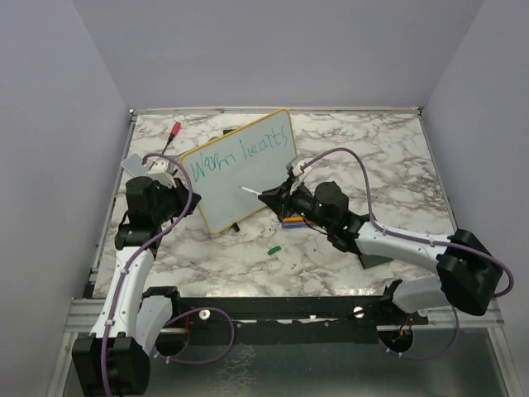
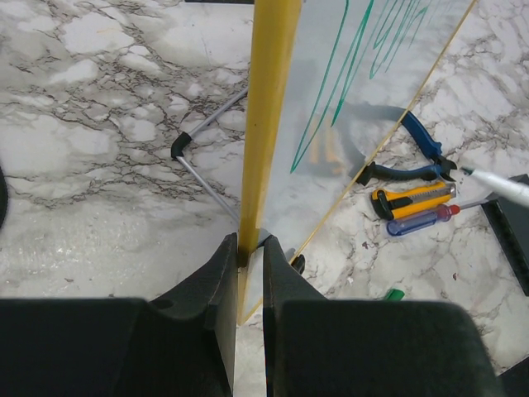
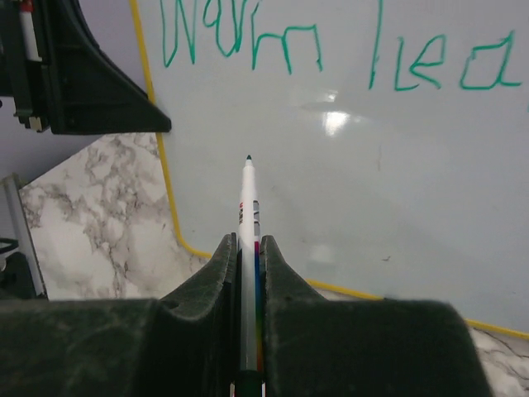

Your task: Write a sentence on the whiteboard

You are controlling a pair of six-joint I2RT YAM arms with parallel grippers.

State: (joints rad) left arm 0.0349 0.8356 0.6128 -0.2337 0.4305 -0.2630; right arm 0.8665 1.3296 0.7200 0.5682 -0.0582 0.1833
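The whiteboard [image 1: 241, 169] with a yellow-orange frame stands tilted on the marble table. The sentence [image 1: 238, 155] in teal-green reads "Warm hearts" on one line; it also shows in the right wrist view [image 3: 331, 50]. My left gripper [image 2: 250, 248] is shut on the whiteboard's yellow frame edge [image 2: 269, 116] at its left side. My right gripper [image 3: 248, 248] is shut on a white marker [image 3: 247, 207], tip pointing at the blank board below the writing, a little short of the surface. In the top view the right gripper [image 1: 273, 197] sits right of the board with the marker [image 1: 250, 192].
A red-handled screwdriver [image 1: 174, 130] lies at the back left. A green cap [image 1: 273, 248] lies in front of the board. Blue pliers [image 2: 421, 149], a yellow utility knife [image 2: 411, 200] and a screwdriver [image 2: 421, 221] lie right of the board. The board's wire feet [image 2: 198, 141] rest on the table.
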